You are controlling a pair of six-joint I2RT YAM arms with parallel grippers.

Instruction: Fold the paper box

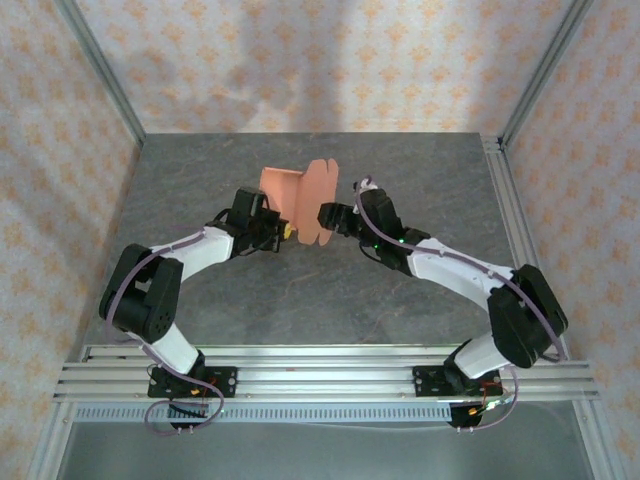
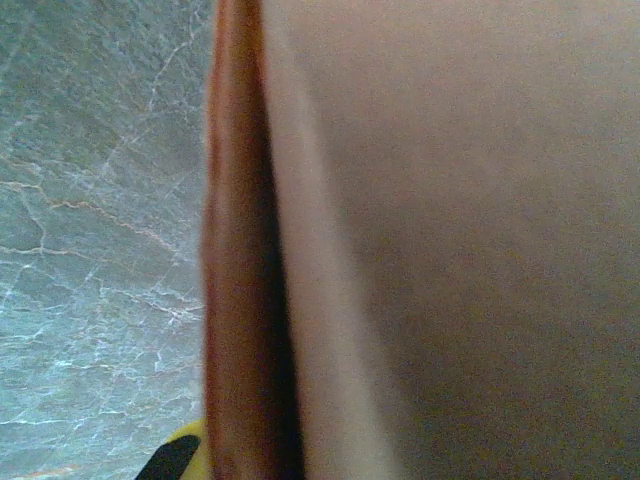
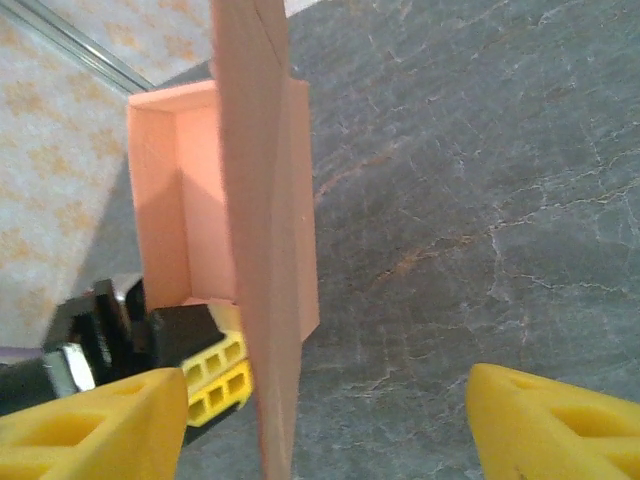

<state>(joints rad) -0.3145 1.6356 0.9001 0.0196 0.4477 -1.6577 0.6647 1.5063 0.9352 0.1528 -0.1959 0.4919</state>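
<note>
The salmon-orange paper box stands on edge at the middle of the table, between my two grippers. Seen from the right wrist, its shallow tray faces the camera and one long flap sticks out edge-on towards it. My left gripper is shut on the box's lower edge, its yellow fingers pinched together there. The box sits blurred and very close to the left wrist camera. My right gripper is open, its yellow fingertips standing either side of the flap without touching it.
The grey marble tabletop stretches around the box. Aluminium rails run along the near edge under the arm bases, and another rail lines the right side. Patterned walls enclose the back and sides.
</note>
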